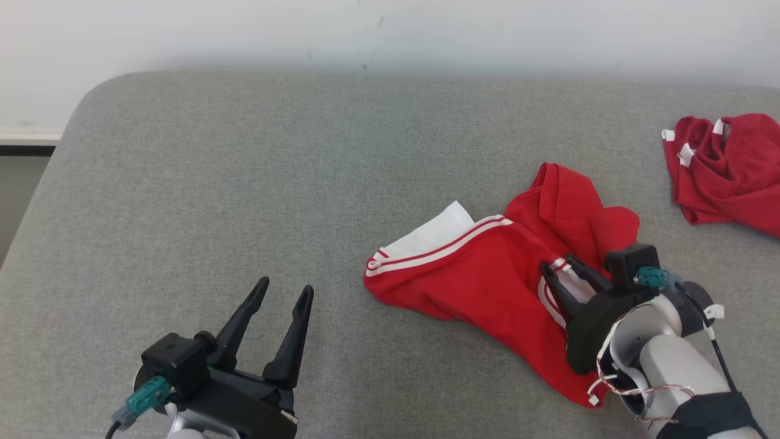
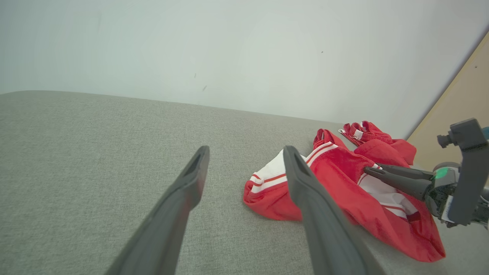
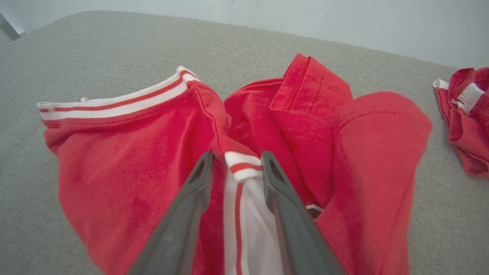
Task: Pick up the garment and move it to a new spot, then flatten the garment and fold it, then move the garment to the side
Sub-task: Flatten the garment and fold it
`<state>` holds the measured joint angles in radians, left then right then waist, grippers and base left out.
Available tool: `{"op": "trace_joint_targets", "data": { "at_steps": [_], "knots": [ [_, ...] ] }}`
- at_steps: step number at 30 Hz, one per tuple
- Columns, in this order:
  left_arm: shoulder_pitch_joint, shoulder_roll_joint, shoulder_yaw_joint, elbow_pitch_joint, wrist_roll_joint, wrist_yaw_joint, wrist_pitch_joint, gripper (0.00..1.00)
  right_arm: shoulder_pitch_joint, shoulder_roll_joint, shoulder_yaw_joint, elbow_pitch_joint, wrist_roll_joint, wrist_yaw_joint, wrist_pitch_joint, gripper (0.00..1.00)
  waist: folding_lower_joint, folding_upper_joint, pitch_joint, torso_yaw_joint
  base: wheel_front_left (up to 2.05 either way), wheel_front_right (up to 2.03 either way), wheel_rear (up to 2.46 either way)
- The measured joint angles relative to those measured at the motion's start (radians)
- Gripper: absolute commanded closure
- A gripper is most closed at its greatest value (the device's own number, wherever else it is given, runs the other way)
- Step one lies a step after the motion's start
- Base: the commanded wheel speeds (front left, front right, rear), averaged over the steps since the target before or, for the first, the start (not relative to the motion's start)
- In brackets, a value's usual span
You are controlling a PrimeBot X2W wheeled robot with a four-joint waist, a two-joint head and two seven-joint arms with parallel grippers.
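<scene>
The garment (image 1: 481, 274), red with white striped trim, lies crumpled on the grey padded surface (image 1: 244, 183), right of centre. My right gripper (image 1: 557, 265) sits on its right part, fingers closing on a bunched fold of white and red striped fabric (image 3: 244, 168). In the left wrist view the garment (image 2: 336, 172) rises like a tent toward the right gripper (image 2: 372, 168). My left gripper (image 1: 286, 289) hovers open over bare surface to the garment's left, nothing between its fingers (image 2: 198, 168).
Another crumpled red piece (image 1: 731, 171) with white tabs lies at the far right of the surface. A pale wall runs behind. The surface's rounded left edge (image 1: 36, 201) drops off. A tan board (image 2: 462, 107) stands beyond the right side.
</scene>
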<state>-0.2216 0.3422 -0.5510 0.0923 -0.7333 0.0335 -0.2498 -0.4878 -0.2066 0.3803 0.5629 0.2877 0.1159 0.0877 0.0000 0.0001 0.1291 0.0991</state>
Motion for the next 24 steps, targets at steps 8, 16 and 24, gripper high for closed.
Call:
{"op": "trace_joint_targets", "data": {
  "at_steps": [8, 16, 24],
  "knots": [
    [0.0, 0.0, 0.012, 0.0, 0.006, -0.008, 0.0, 0.0, -0.043, 0.003, -0.007, 0.04, 0.021, 0.003, -0.001, 1.0, 0.0, 0.0, 0.005, 0.002, 0.0, 0.0, 0.0],
    [0.001, -0.006, 0.023, 0.006, 0.012, -0.009, 0.0, 0.0, -0.133, 0.02, -0.002, 0.044, 0.028, 0.005, -0.062, 1.0, 0.0, 0.0, -0.006, -0.001, 0.0, 0.0, 0.0],
    [0.002, -0.029, 0.018, 0.015, 0.015, -0.019, 0.0, 0.0, -0.307, 0.057, 0.083, 0.036, 0.041, 0.007, -0.103, 1.0, 0.0, 0.0, -0.018, -0.001, 0.0, 0.0, 0.0]
  ]
}}
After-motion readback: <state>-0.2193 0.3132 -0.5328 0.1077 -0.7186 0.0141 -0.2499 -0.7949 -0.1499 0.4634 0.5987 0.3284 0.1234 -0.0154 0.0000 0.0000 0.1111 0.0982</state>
